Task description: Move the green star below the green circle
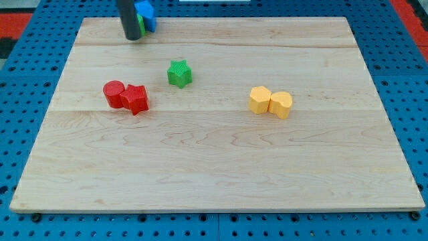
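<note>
You see the task is not done — my tip (133, 38), a bare rod gripping nothing, stands far-left by a blue block (146, 11), well apart from the green star (179, 73).

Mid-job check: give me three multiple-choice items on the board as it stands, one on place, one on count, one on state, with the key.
1. My tip is at the view's: A bottom right; B top left; C centre.
2. Yellow blocks on the board: A one; B two; C four.
3. The green star: A stands alone; B touches the red blocks; C lies under my tip.

Key: B, the tip sits at the board's top-left edge beside a blue block; B, two yellow blocks touch; A, bare wood surrounds the star.
</note>
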